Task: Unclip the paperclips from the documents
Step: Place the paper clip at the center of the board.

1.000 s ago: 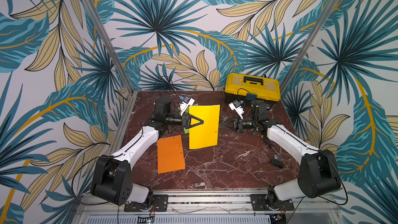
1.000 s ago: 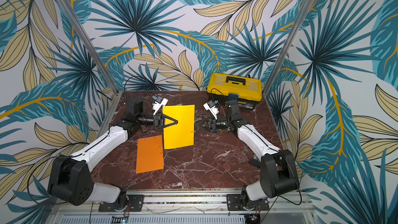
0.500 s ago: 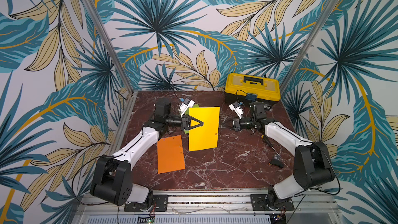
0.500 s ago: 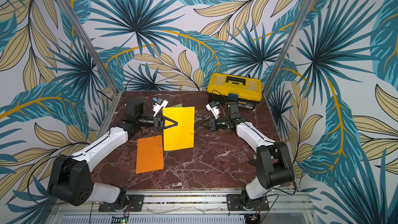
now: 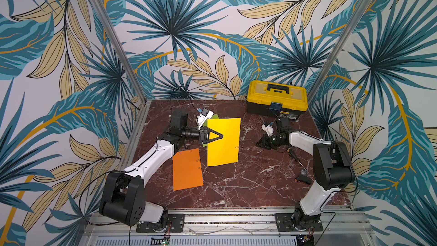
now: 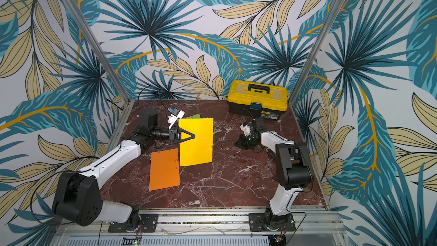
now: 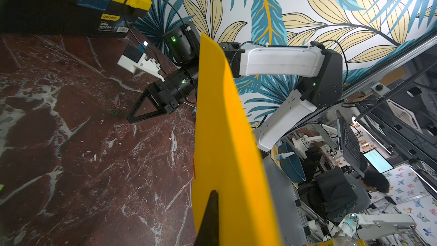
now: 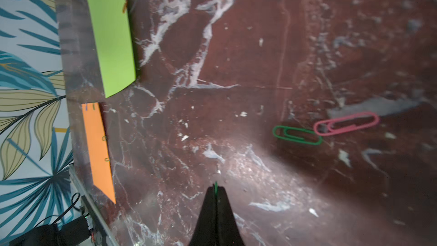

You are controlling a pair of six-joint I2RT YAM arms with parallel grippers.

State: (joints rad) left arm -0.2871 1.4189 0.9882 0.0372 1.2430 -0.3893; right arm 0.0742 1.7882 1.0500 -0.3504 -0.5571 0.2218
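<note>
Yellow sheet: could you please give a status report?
Left gripper shut on yellow sheet, raised. Right gripper shut on green paperclip. One paperclip on its edge. Nothing blocking.

Your left arm reaches forward, left gripper (image 5: pixel 221 136) raised, jaws clamped together. Your right arm folds at the elbow, right gripper (image 5: pixel 260 143) low, jaws closed.

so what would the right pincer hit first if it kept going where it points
Probably the bare marble tabletop: the right pincer tilts down at it. The loose green paperclip and pink paperclip lie off its line, though depth is unclear.
</note>
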